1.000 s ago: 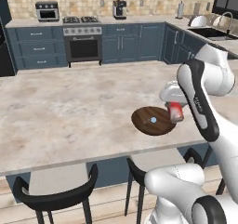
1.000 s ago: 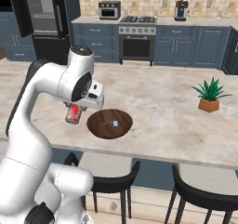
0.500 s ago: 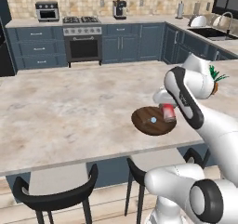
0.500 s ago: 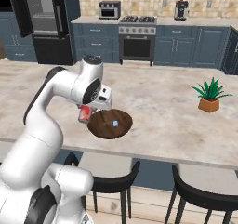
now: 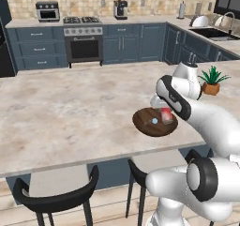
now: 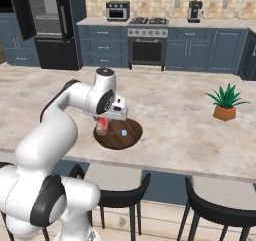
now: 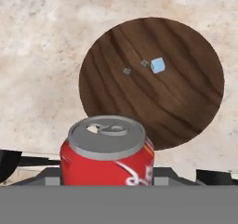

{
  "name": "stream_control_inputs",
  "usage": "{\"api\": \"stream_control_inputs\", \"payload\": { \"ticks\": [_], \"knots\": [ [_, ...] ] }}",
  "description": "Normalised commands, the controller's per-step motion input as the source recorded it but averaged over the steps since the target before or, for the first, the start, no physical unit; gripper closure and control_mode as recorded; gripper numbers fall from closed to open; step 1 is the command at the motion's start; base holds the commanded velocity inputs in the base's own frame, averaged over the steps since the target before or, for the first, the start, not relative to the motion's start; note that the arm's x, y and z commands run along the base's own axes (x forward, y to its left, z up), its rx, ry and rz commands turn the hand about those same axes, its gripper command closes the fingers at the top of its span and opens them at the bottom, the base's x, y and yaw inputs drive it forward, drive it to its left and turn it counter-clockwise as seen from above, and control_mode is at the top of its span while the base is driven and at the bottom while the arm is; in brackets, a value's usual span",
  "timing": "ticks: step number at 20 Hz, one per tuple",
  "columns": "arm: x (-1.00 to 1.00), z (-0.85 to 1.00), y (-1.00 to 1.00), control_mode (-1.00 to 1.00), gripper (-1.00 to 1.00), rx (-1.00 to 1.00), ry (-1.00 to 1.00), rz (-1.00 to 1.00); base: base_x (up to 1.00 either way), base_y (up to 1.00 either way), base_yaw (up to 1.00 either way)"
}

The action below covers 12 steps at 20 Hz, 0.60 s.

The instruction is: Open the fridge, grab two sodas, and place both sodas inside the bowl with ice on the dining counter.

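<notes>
A red soda (image 7: 109, 155) with a silver top lies on its side in my gripper (image 7: 109, 174), which is shut on its sides. The soda (image 5: 166, 115) hangs over the near rim of the dark brown bowl (image 5: 145, 124) on the dining counter (image 5: 70, 112). In the hand view the bowl (image 7: 186, 93) lies just beyond the can, with one pale blue ice cube (image 7: 158, 65) in it. From the right base, the soda (image 6: 102, 126) is over the left edge of the bowl (image 6: 125, 137). The black fridge (image 6: 55, 52) stands far back left with a door open.
An orange potted plant (image 6: 225, 104) sits on the counter to the right of the bowl. Black stools (image 6: 120, 195) line the counter's near edge. Stove, coffee maker and sink sit on the far wall counters.
The arm has carried the soda sideways from beside the bowl to above its rim. The grip has stayed the same.
</notes>
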Motion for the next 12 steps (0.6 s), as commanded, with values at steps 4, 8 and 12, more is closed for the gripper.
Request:
{"api": "stream_control_inputs", "payload": {
  "ticks": [4,8,12],
  "knots": [
    [0.38,-0.36,-0.13,-1.00,1.00,-0.04,0.05,0.00,0.00,0.00,0.00],
    [0.34,-0.33,-0.08,-1.00,1.00,-0.04,0.04,0.00,0.00,0.00,0.00],
    [0.24,-0.17,-0.02,-1.00,1.00,-0.01,0.05,0.00,0.00,0.00,0.00]
  ]
}}
